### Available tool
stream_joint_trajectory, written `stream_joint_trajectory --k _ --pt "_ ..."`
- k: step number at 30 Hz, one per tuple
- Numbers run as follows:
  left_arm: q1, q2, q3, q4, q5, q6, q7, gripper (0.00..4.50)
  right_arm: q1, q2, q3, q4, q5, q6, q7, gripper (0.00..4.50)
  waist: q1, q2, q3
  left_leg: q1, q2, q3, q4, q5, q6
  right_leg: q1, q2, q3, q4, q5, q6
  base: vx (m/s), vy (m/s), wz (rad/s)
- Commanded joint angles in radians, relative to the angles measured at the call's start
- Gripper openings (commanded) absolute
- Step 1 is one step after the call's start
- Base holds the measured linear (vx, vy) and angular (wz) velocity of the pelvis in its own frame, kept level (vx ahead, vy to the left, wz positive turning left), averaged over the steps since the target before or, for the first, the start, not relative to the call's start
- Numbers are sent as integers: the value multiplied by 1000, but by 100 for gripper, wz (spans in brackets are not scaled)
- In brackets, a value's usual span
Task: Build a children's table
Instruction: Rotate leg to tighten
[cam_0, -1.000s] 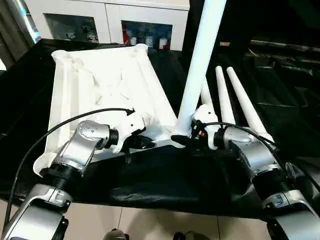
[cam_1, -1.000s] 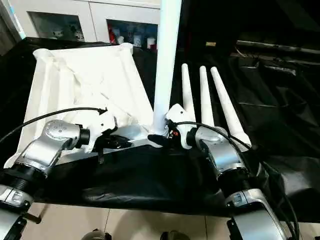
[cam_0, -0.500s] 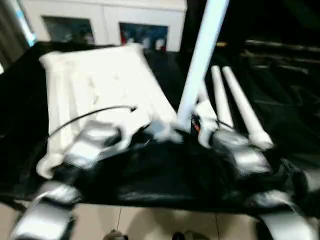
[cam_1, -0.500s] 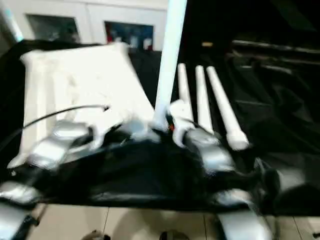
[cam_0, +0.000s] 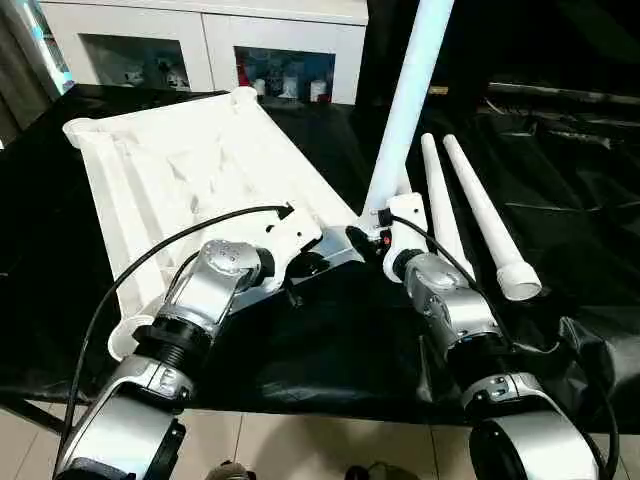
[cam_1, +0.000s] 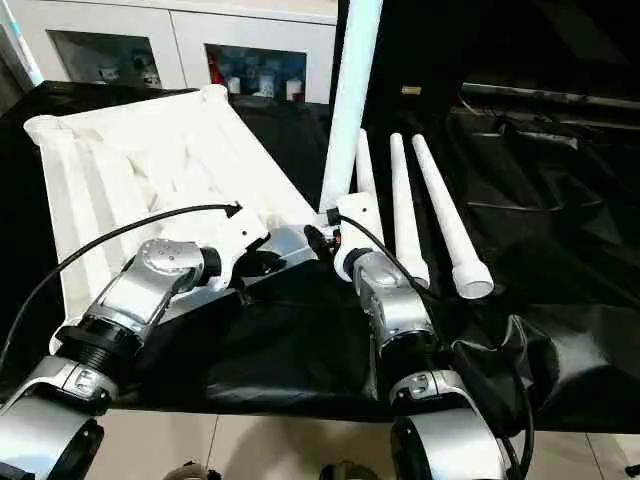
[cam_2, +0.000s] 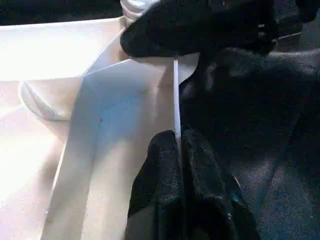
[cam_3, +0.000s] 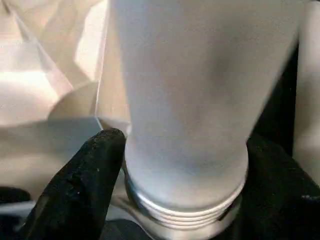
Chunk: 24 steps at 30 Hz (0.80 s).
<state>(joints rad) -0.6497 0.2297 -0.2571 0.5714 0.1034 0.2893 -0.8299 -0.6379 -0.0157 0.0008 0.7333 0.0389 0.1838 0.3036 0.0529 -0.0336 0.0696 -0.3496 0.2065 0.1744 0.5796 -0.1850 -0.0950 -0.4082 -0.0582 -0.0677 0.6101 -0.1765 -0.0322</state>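
Note:
The white table top (cam_0: 200, 170) lies underside up on the black cloth, slanting away to the far left. One table leg (cam_0: 405, 110) stands upright at its near right corner. My right gripper (cam_3: 185, 165) is at the base of that leg, a black finger (cam_3: 85, 175) pressed to each side just above the threaded end. My left gripper (cam_2: 179, 140) is shut on the thin rim of the table top close to that corner. Three more legs lie side by side on the cloth to the right, the outermost leg (cam_1: 445, 215) with its wide end nearest me.
A white cabinet (cam_0: 200, 40) with glass doors stands behind the work surface. The black cloth (cam_0: 330, 350) hangs over the near edge, with tiled floor (cam_0: 300, 445) below. It is rumpled at the right (cam_1: 560, 340). A black cable (cam_0: 150, 270) loops over my left forearm.
The table top has swung so its far end points more to the left. Both forearms have shifted with it and stay at the near right corner. The leg still stands upright.

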Motion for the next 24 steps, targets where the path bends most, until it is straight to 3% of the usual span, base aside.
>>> stream_joint_trajectory --k 1,6,9,13,15,24 --pt "17 -19 -22 -41 -40 -31 -42 0 0 7 58 6 -9 12 54 365 1 8 -64 0 21 -5 -68 -193 15 51 -77 53 -84 -287 -156 0 0 0" --pt "53 26 -26 -88 -55 -48 -121 0 17 -47 75 -44 1 17 185 365 2 8 -67 -4 23 -4 -65 -157 37 57 -78 54 -74 -202 -183 0 0 0" --pt "80 69 -30 -130 -74 -59 -192 0 39 -108 115 -97 1 17 316 365 3 7 -68 -3 24 -2 -64 -137 49 60 -76 54 -67 -149 -200 0 0 0" --pt "108 123 -28 -182 -111 -72 -293 0 61 -191 160 -160 4 -8 474 365 4 4 -68 -6 23 -1 -62 -128 62 64 -76 55 -65 -133 -208 0 0 0" --pt "113 137 -25 -193 -123 -72 -320 0 62 -217 170 -163 -1 -24 516 365 5 6 -70 -2 24 0 -60 -133 63 60 -76 54 -66 -146 -213 0 0 0" --pt "113 154 -22 -193 -129 -72 -336 0 67 -248 174 -182 20 -16 580 350 7 2 -71 -2 23 0 -59 -116 64 62 -75 55 -62 -129 -220 0 0 0"
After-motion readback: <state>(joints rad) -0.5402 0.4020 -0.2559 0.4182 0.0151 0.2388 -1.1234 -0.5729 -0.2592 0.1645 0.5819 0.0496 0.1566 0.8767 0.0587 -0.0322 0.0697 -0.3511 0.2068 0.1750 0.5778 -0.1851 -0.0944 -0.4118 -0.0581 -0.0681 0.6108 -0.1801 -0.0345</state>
